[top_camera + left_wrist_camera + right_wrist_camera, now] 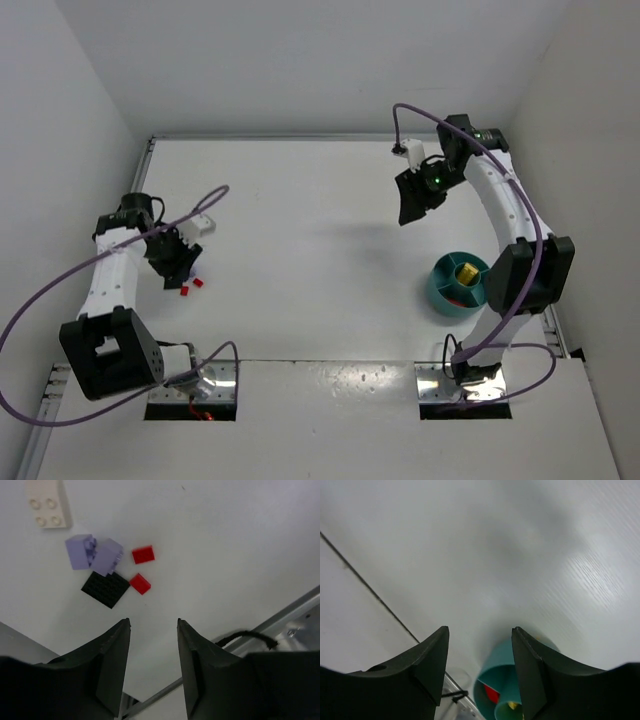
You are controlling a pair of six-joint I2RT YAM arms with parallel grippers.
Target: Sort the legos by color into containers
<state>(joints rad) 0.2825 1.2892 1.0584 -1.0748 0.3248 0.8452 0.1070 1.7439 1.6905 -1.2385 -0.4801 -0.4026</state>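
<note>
In the left wrist view lie a cream-white brick (47,504), two lavender bricks (93,554), a black plate brick (106,588) and two red bricks (143,554) (140,583) on the white table. My left gripper (153,625) is open and empty, just short of them; it shows in the top view (178,268), with two red bricks (191,286) beside it. The teal bowl (446,291) stands at the right with a yellow brick (466,271) in its central cup and red (492,694) in one compartment. My right gripper (480,632) is open and empty, raised above the table beyond the bowl (497,667).
The right arm's elbow link (528,275) overhangs the bowl's right side. Purple cables loop from both arms. A metal rail (280,622) runs along the table's left edge close to the left gripper. White walls enclose the table on three sides.
</note>
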